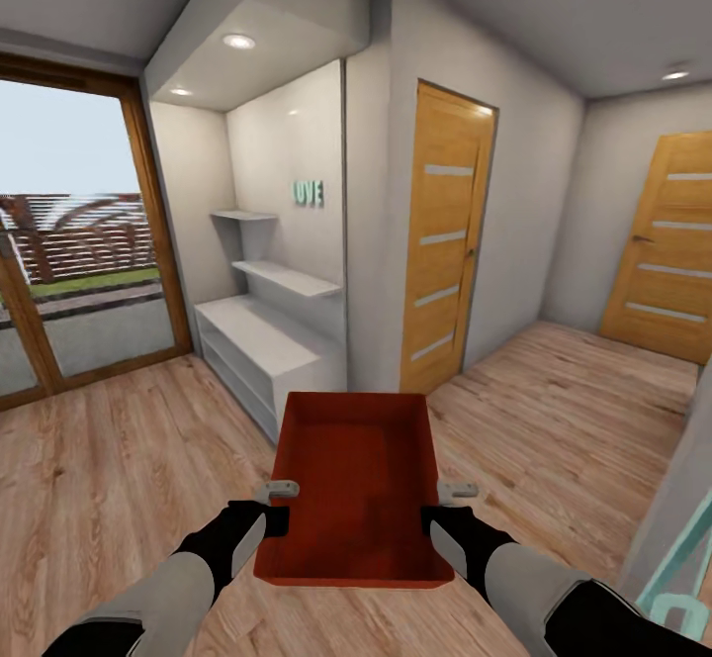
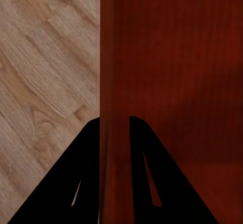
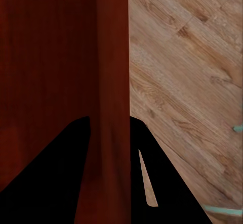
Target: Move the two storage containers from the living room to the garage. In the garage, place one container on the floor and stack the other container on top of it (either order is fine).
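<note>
An orange-red storage container hangs level in front of me above light wood-plank flooring. My left gripper is shut on its left wall and my right gripper is shut on its right wall. In the left wrist view the thin red wall runs between the two black fingers. The right wrist view shows the same pinch on the opposite wall, with black fingers either side. The bin looks empty inside.
White built-in shelves fill an alcove ahead on the left, beside a glass patio door. A wooden door stands ahead and another wooden door at the far right. A pale teal frame is close at my right.
</note>
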Controlling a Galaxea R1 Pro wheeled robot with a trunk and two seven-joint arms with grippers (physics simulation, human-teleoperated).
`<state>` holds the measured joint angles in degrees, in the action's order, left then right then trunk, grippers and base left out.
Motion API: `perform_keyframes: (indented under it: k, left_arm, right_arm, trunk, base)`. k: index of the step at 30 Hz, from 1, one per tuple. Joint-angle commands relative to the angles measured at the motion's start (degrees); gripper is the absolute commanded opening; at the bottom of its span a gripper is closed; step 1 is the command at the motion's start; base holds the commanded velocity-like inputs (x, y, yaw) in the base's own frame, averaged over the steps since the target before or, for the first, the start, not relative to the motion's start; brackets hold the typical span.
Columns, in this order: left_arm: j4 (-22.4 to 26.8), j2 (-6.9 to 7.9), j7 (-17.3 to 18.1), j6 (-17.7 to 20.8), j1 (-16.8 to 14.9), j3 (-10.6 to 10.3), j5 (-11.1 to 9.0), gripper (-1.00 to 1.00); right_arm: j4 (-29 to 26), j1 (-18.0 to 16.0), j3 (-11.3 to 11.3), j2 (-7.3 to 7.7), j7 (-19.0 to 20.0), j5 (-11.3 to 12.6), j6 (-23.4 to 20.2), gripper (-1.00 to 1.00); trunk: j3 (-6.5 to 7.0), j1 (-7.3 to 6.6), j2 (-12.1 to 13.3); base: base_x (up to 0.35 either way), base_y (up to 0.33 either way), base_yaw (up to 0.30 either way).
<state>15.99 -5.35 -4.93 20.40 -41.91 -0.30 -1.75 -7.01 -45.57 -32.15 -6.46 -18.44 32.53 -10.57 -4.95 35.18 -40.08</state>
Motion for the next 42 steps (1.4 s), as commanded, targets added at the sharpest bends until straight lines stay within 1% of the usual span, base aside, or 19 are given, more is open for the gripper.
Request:
perform_keyframes:
  k: [1, 20, 42]
  left_arm:
    - [-0.04, -0.36, -0.61, 0.43, -0.01, 0.47, 0.95, -1.00]
    - [-0.03, -0.36, -0.61, 0.43, -0.01, 0.47, 0.95, -1.00]
    - [-0.02, -0.36, -0.61, 0.43, -0.01, 0.47, 0.95, -1.00]
  right_arm:
    - [-0.19, -0.07, -0.84, -0.04, -0.46, -1.51, -0.42, -1.00]
    - [-0.19, -0.05, -0.83, -0.04, -0.46, -1.46, -0.42, -1.00]
    - [-0.19, -0.05, -0.85, -0.04, -0.46, -1.42, -0.42, -1.00]
  trunk:
    - [-0.09, 0.05, -0.08]
    - [-0.09, 0.05, -0.08]
    - [-0.09, 0.05, -0.08]
  base:
    - [0.322, 0.000, 0.000]
    - [0.322, 0.000, -0.007]
    - [0.322, 0.000, -0.272]
